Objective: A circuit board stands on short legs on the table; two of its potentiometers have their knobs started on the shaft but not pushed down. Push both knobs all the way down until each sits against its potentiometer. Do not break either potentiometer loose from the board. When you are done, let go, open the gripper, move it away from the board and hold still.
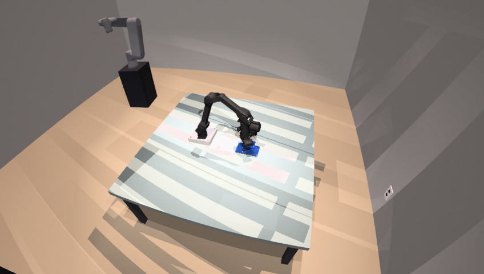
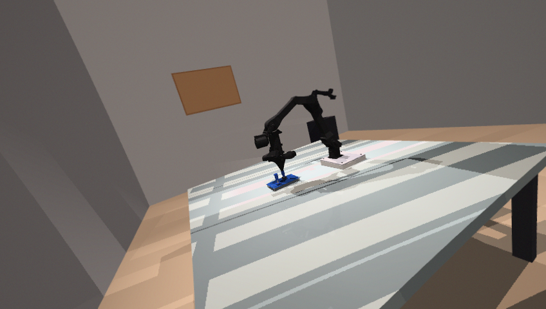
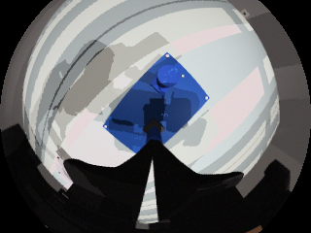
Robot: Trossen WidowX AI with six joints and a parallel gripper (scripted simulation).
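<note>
The blue circuit board [image 1: 252,153] [image 2: 289,183] [image 3: 191,92] stands low on the table [image 1: 210,183] [image 2: 306,237]. One blue knob [image 2: 275,176] [image 3: 168,76] stands up near one end of the board, clear of the fingers. The other knob [image 2: 282,174] [image 3: 155,135] is directly under my fingertips, which seem to touch its top. My gripper [image 2: 282,170] [image 3: 154,143] is shut, pointing down, with nothing held between its fingertips. Its tips partly hide this knob in the wrist view. The gap between either knob and its potentiometer is too small to tell.
My arm's pale base plate [image 1: 211,137] [image 2: 354,158] is on the table beyond the board's side. A grey arm [image 1: 136,37] on a black pedestal [image 1: 137,86] stands on the floor away from the table. Striped light and shadows cross the table top.
</note>
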